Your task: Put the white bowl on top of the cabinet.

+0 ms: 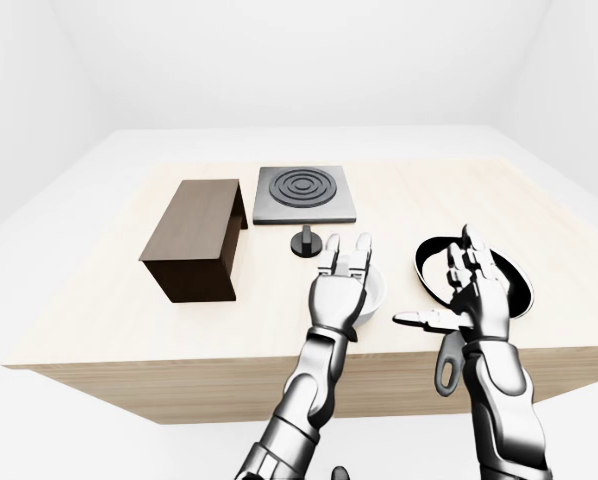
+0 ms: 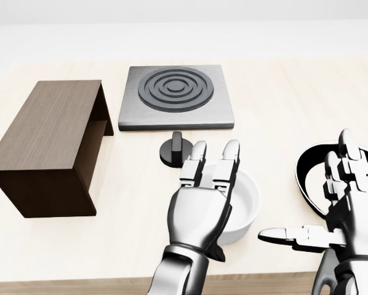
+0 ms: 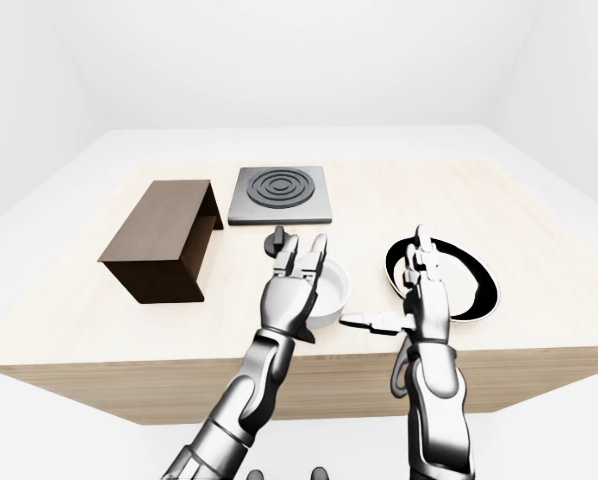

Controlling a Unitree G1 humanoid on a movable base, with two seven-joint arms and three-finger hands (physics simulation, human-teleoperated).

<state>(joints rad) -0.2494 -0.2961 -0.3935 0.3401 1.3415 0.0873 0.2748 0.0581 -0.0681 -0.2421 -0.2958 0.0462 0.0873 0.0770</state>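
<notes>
Left hand (image 2: 199, 206) hangs with fingers spread apart and extended upward in the head view, its palm turned away from the camera, gripping nothing. Well to the left of this hand stands the cabinet (image 2: 45, 144), a dark wooden box with its top face bare and its open side facing right. Just left of the hand's fingertips lies a small black knob (image 2: 174, 150) on a round base, and above that a grey stove plate (image 2: 176, 96) with concentric dark rings. Directly behind the left hand, partly covered by it, sits the white bowl (image 2: 244, 206) on the table (image 2: 276, 104); the bowl's rim shows just to the right of the fingers, and whether the hand touches it cannot be told. Right of the bowl is the right hand (image 2: 338, 212), also open: its thumb points left toward the bowl, short of it, while the other fingers stand upright. Behind and to the right of this hand lies a black pan (image 1: 434, 270) with a pale inside, its handle (image 1: 447, 368) seen hanging past the table's near edge in the left-eye view.
</notes>
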